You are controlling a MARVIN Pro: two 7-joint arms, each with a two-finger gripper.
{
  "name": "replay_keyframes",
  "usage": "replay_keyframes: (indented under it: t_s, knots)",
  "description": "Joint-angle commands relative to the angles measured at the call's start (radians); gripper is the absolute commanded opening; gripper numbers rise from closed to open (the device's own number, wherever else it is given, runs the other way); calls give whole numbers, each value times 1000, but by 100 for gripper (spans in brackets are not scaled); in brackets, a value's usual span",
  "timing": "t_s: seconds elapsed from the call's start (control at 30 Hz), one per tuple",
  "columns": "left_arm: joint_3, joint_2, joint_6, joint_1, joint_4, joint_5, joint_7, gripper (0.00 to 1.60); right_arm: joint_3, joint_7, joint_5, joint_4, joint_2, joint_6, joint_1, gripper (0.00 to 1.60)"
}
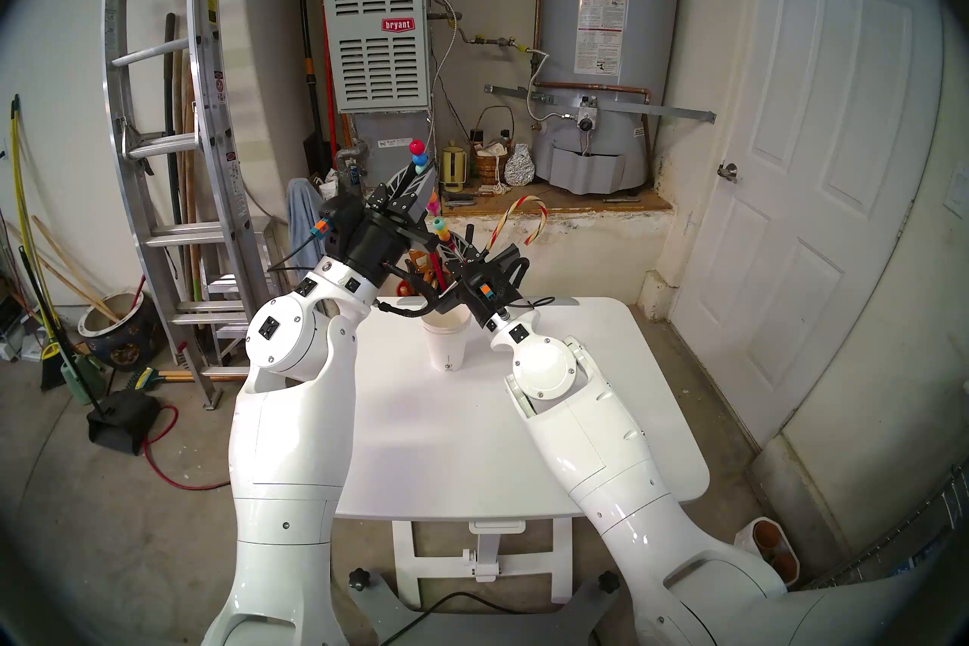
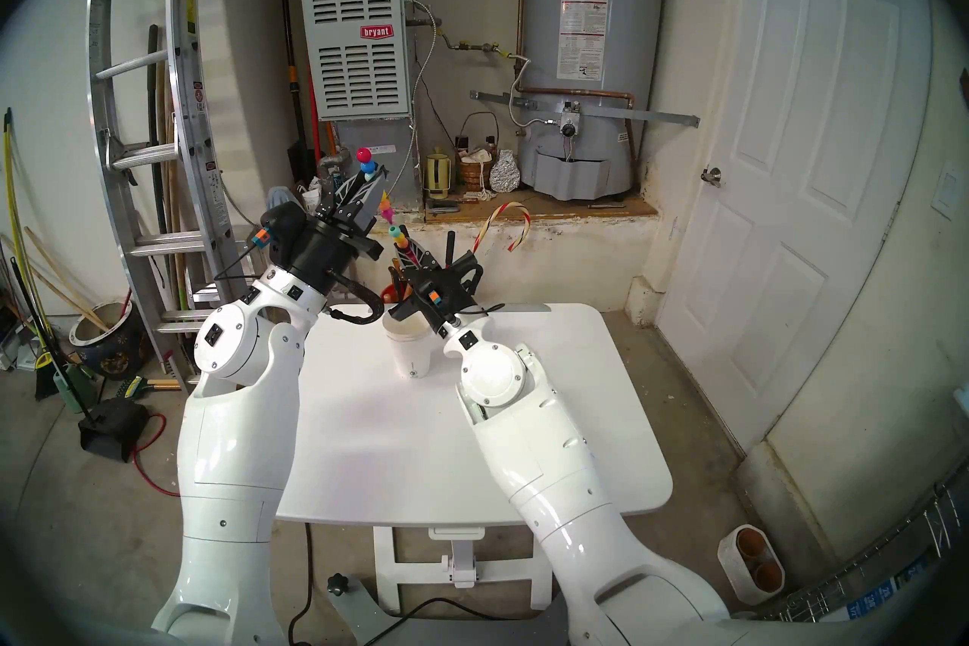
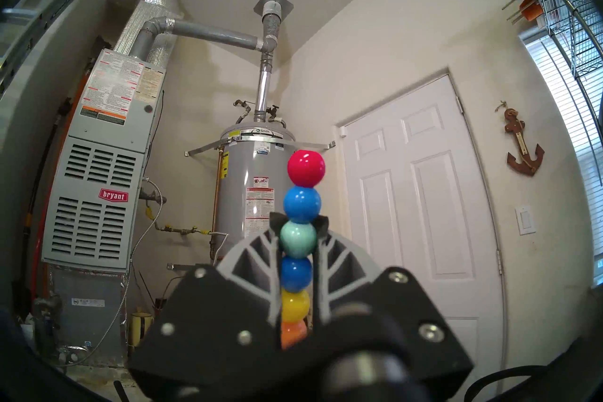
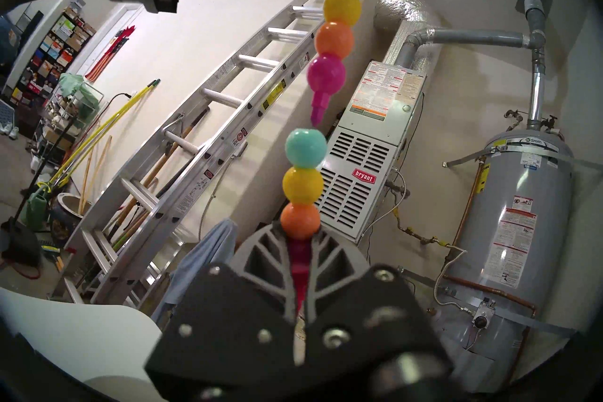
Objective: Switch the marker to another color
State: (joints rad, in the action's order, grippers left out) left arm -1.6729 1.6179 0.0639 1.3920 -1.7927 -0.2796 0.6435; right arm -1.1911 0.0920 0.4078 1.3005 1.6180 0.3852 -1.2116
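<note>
**Marker pulled into two pieces, one in each gripper**

Nearest you, the white table [image 1: 524, 445] carries a white cup at its far middle. Just above the cup, your right gripper [image 4: 301, 240] is clamped on the lower piece of the marker [image 4: 303, 182]: teal, yellow and orange beads stick out past its fingertips, teal outermost, and a pink stem sits between the fingers.

Higher and to the left, your left gripper [image 3: 298, 228] is pinched tight on the upper piece [image 3: 301, 205]. Red and blue beads rise beyond its fingertips; the teal bead sits at the fingertips, with blue, yellow and orange below it between the fingers. From the right wrist view, that piece hangs down to a pink bead with a pointed pink tip [image 4: 318, 111], just short of the teal bead and not touching it.

Behind the grippers stands a red-and-white candy cane [image 1: 516, 223]. Farther back are the furnace [image 1: 375, 37], water heater [image 1: 603, 42] and ladder [image 1: 173, 147].
</note>
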Motion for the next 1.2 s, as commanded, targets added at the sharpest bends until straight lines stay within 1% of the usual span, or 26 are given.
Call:
replay_keyframes:
  t_s: [0.0, 0.5, 1.17]
  knots:
    - [0, -2, 3, -14, -18, 0, 3, 0, -1, -6, -3, 17, 14, 6, 22, 0]
    - [3, -3, -3, -19, -11, -1, 6, 0, 2, -10, -5, 16, 17, 7, 24, 0]
    - [6, -4, 6, -14, -16, 7, 8, 0, 4, -11, -11, 8, 18, 5, 32, 0]
